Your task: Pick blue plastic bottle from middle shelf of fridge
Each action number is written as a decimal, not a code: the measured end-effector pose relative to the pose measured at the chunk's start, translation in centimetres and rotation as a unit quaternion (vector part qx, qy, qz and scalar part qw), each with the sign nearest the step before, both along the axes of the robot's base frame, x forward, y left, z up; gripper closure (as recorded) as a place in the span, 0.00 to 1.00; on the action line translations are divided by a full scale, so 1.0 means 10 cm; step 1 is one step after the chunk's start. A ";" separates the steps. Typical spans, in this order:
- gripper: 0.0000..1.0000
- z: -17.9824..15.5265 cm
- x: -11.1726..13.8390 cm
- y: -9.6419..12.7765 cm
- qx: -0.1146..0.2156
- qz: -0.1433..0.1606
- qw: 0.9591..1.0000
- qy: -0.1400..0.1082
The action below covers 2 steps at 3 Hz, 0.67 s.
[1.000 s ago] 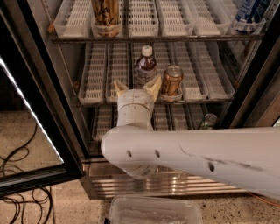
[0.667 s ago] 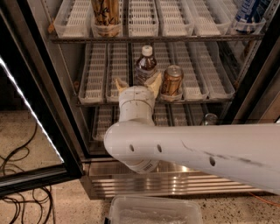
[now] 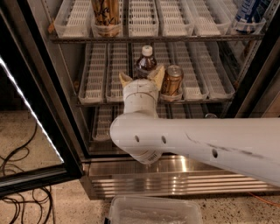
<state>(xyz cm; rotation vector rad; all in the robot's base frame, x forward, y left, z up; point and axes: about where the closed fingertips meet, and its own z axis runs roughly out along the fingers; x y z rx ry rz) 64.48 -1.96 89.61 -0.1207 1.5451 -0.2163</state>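
Note:
The blue plastic bottle [image 3: 145, 60], with a white cap and dark liquid, stands upright in a lane tray on the middle shelf [image 3: 98, 83] of the fridge [image 3: 65, 109]. My gripper [image 3: 141, 77] is in front of the bottle's lower half and hides it. It is open, with its tan fingertips [image 3: 126, 79] on either side of the bottle's base. I cannot tell whether they touch it. My white arm reaches in from the lower right.
A gold-brown can [image 3: 171, 80] stands just right of the bottle, close to my right finger. A tall tan can [image 3: 106, 15] and a blue package [image 3: 249, 13] are on the top shelf. The open door's light strip [image 3: 30, 114] is at left. A clear bin [image 3: 154, 211] and cables [image 3: 17, 175] are on the floor.
My gripper has moved up and deeper into the fridge toward the bottle. Its fingertips now flank the bottle's base. The bottle and the can have not moved.

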 end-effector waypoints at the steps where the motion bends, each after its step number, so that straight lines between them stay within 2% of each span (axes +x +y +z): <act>1: 0.20 0.02 0.08 -0.04 -0.009 -0.001 1.000 0.000; 2: 0.36 0.00 0.16 -0.06 -0.015 0.000 1.000 0.005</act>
